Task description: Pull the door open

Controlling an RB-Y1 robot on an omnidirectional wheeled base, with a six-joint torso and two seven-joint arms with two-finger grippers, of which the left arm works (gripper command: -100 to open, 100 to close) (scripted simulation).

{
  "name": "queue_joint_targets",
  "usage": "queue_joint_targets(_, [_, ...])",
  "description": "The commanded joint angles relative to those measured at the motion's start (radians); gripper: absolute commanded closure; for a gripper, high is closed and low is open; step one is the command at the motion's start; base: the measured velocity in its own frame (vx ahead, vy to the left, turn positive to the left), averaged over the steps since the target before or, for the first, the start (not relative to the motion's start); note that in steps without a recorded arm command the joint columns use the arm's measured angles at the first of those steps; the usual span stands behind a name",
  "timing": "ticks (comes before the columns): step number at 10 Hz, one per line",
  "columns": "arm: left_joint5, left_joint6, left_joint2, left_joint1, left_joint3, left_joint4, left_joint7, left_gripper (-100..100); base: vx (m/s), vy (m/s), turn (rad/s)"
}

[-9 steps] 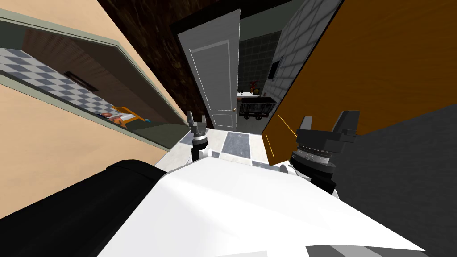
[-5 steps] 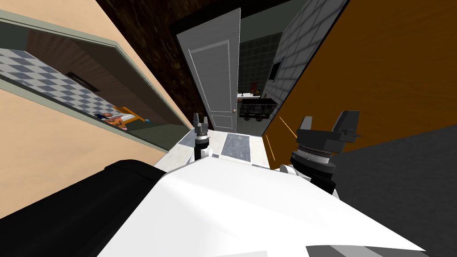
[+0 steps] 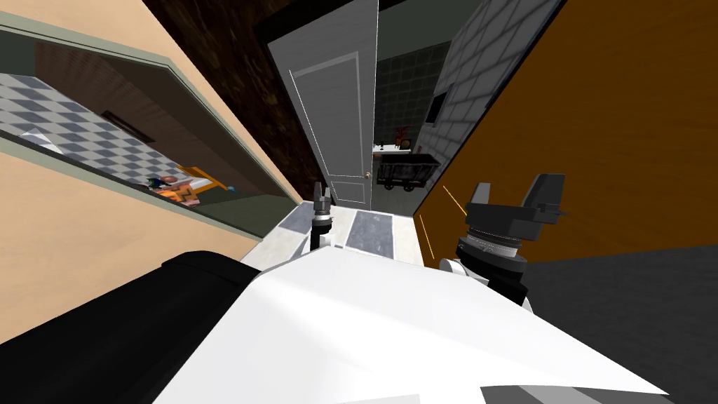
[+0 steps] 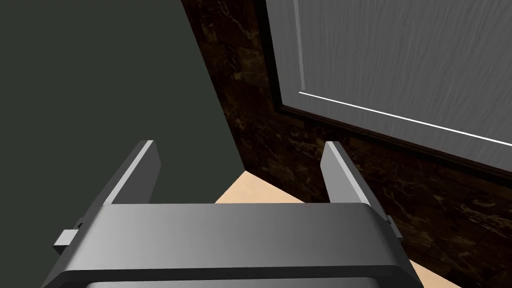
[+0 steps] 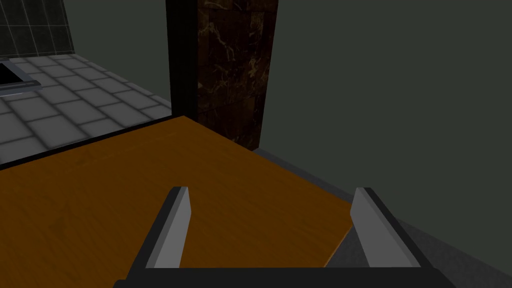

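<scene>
1. Grey fingers of the right gripper (image 5: 270,195) are standing wide apart, gripping nothing, beside an orange-brown surface (image 5: 125,200).
2. Farther forward, the left gripper (image 4: 240,150) is likewise gaping empty, touching nothing.
3. Just beyond the left gripper, the grey panelled door (image 4: 400,55) is standing ajar, apart from its fingertips, with a dark marbled wall (image 4: 280,145) showing beside it.

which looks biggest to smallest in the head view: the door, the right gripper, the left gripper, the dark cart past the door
1. door
2. right gripper, enlarged by nearness to the camera
3. dark cart
4. left gripper, held farther out, so it looks smallest
</scene>
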Motion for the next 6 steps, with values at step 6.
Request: queue_joint_targets(6, [-0.025, -0.025, 0.036, -0.052, -0.003, 0.148, -0.121, -100, 0.117, -0.028, 0.028])
